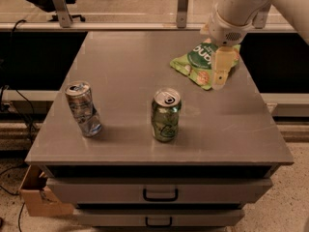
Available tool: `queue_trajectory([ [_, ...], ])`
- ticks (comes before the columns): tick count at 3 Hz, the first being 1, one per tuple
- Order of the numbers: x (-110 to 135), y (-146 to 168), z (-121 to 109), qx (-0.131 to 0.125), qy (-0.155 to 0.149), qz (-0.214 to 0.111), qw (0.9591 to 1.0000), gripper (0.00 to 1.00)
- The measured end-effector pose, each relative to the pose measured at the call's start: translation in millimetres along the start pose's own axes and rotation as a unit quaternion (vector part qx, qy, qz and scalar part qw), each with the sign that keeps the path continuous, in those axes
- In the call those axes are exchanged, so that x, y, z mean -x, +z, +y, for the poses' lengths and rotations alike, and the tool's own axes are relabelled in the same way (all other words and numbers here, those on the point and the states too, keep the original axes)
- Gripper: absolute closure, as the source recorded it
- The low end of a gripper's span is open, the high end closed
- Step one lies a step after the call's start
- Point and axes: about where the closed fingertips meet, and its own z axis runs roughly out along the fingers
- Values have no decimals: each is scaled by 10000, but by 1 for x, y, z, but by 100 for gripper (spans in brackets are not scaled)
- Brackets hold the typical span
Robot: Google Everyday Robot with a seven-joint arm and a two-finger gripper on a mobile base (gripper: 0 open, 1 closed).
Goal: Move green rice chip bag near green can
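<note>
While the gripper point(218, 79) hangs over the right side of the green rice chip bag point(197, 62), apart or together I cannot tell, the bag lies flat at the far right of the cabinet top point(125, 66), well apart from the green can point(165, 116); a dented silver can point(83, 109) stands farther left

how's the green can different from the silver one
The green can is green and stands upright; the silver can is grey, dented and leans. The green can sits mid-table toward the front; the silver can is near the left edge. Both are drink cans with pull-tab tops on the table. The gripper is over the bag at the back right.
</note>
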Motion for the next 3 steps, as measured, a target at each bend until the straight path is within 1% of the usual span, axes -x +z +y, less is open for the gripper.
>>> queue_trajectory([
  [1, -2, 16, -19, -28, -190, 117, 9997, 0],
  [2, 1, 29, -33, 12, -487, 192, 9986, 0],
  [3, 2, 41, -42, 107, -773, 264, 9966, 0],
])
